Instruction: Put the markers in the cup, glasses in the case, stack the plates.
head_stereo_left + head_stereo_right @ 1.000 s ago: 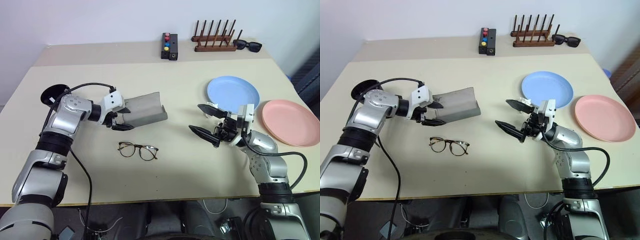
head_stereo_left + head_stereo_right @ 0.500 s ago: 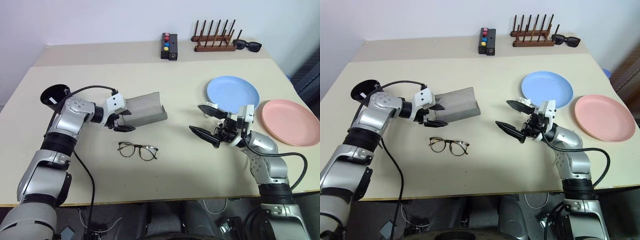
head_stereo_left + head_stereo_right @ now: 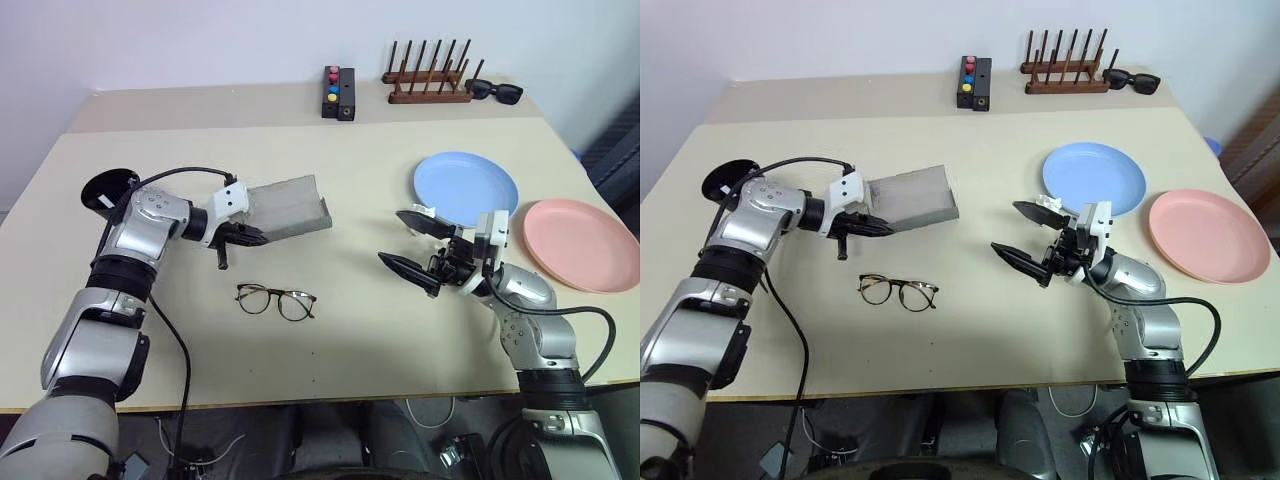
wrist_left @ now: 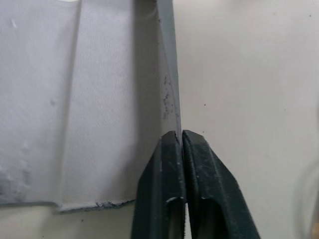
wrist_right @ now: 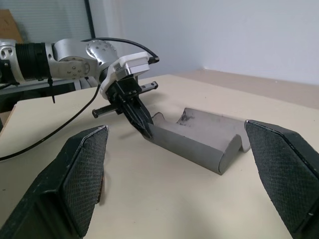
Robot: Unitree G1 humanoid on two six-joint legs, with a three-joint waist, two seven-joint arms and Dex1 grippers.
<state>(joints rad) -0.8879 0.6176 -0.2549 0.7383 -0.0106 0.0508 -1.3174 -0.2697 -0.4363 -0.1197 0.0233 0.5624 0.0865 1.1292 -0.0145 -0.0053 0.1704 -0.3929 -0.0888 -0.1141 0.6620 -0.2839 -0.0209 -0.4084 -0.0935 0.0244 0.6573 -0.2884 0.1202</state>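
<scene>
Left gripper [image 3: 243, 236] clamps the open case's [image 3: 288, 207] edge; glasses [image 3: 276, 301] lie just below it, long axis crosswise. Right gripper [image 3: 420, 246], jaws apart, is farther.

Open grey case [image 3: 288, 205] beyond wire-framed glasses [image 3: 276, 300].

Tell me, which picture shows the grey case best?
The right wrist view: the case lies open, its outer wall facing the camera. The head views show its inside; the left wrist view shows one wall pinched by the left pincer.
</scene>
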